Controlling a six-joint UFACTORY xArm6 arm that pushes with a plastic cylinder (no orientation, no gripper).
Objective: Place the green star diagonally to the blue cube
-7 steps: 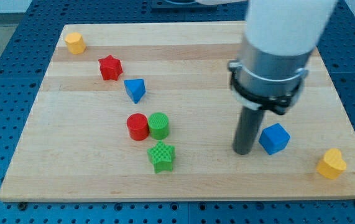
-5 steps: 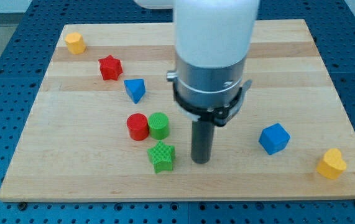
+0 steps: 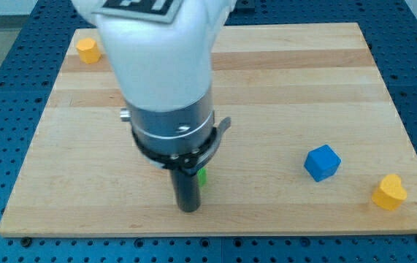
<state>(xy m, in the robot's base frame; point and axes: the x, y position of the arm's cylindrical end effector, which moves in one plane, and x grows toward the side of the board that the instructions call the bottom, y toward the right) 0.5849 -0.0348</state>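
The blue cube (image 3: 321, 162) sits on the wooden board (image 3: 281, 80) at the view's lower right. My tip (image 3: 188, 208) is down near the board's bottom edge, left of centre. A sliver of green (image 3: 202, 176) shows just right of the rod; it is the only visible part of the green star, and the arm hides the rest. The tip stands far to the left of the blue cube.
A yellow block (image 3: 87, 50) sits at the board's top left corner. A yellow heart (image 3: 389, 192) lies at the bottom right, near the blue cube. The arm's wide body hides the board's middle left, where the red and other blocks lay.
My tip has swept left from beside the blue cube to the green star's place. The arm now covers the red star, blue triangle, red cylinder, green cylinder and most of the green star.
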